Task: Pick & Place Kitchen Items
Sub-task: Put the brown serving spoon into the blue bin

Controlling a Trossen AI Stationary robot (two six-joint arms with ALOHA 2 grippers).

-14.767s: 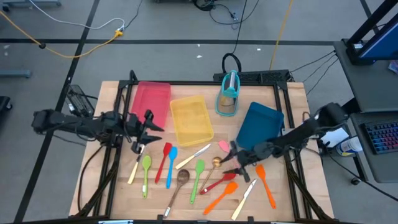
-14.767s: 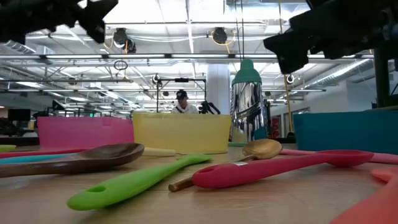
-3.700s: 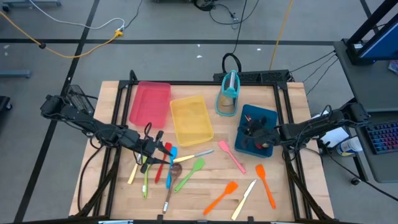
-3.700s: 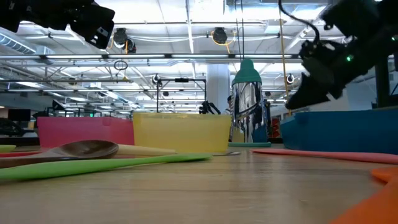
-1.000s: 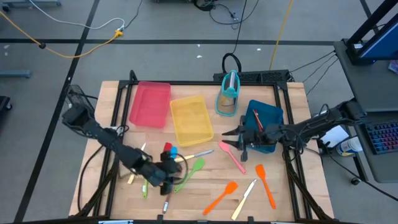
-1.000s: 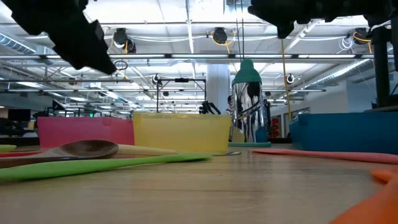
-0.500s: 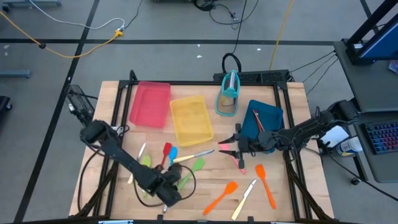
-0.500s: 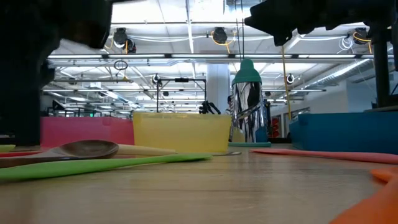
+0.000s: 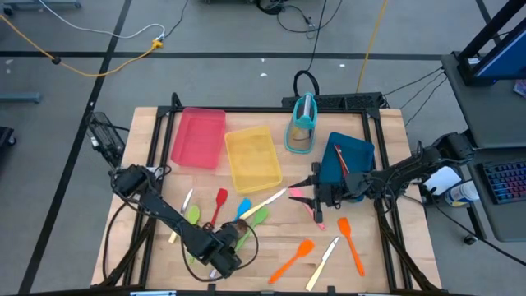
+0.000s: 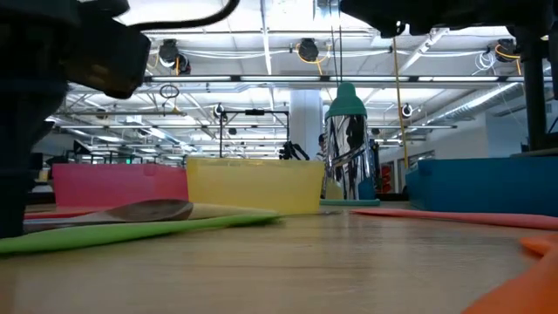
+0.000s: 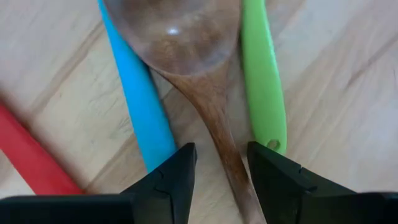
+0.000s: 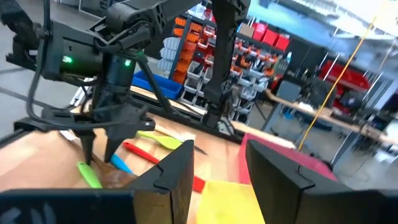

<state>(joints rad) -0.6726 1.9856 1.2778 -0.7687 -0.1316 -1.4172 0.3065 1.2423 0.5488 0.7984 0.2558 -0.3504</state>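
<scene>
Lowered onto the brown spoon [image 11: 205,93], left end effector [image 11: 221,168] straddles its handle, spread, near the table's front edge [image 9: 271,289]

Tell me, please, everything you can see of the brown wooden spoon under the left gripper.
The brown wooden spoon looks like dark, glossy wood, with a rounded bowl catching a highlight and a slim handle tapering away from it. It lies flat on the wooden table, near the front-left. The blue utensil lies close along one side and the green utensil along the other. The left gripper is open, one finger on each side of the handle; whether the fingers touch it cannot be told.
</scene>
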